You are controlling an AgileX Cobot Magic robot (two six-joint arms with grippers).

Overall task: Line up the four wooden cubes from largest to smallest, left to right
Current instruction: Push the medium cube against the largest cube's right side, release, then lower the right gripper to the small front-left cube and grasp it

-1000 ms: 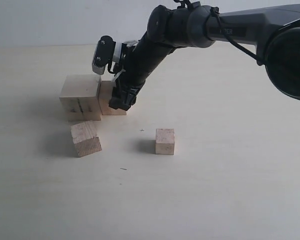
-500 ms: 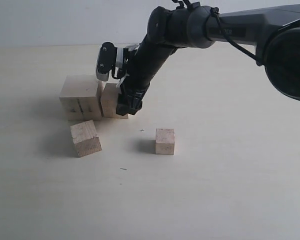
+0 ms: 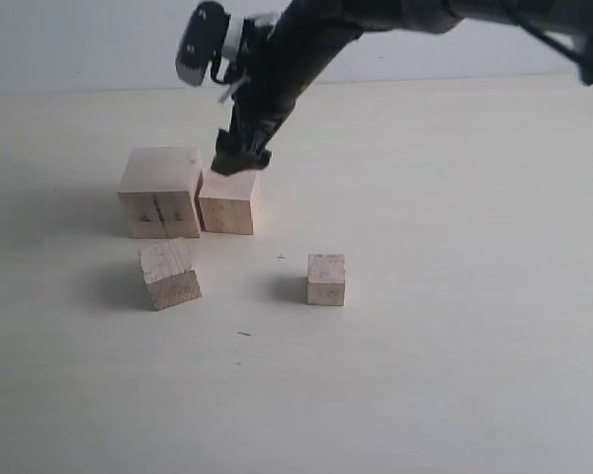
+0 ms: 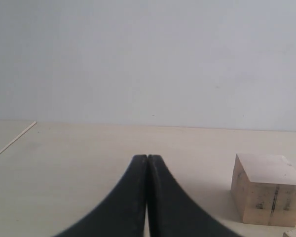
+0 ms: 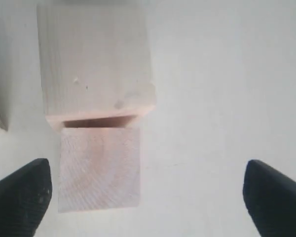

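Table (image 3: 455, 375) – pale and flat; it carries all four cubes.

Right gripper (image 5: 148, 197) – fingers spread wide and holding nothing. It hangs just above the second cube.

Left gripper (image 4: 147, 163) – fingers pressed together and empty, well off to the side of the largest cube.

Largest cube (image 3: 160, 193) – at the left of the back row, with a vertical seam and dark marks on its front face. You may judge it the heaviest, though still light, rigid wood.

Second cube (image 3: 227, 202) – just right of the largest, and close enough that the exterior view shows no gap; the right wrist view shows a thin dark slit.

Third cube (image 3: 170, 274) – in front of the largest, apart from it and turned askew. Square your jaws to its faces before closing.

Smallest cube (image 3: 326, 278) – alone, well to the right of the third.

Handling, all four – probably stiff, dry and not fragile. Take each across two opposite side faces at mid-height; smooth faces could slip if you pinch on a corner.
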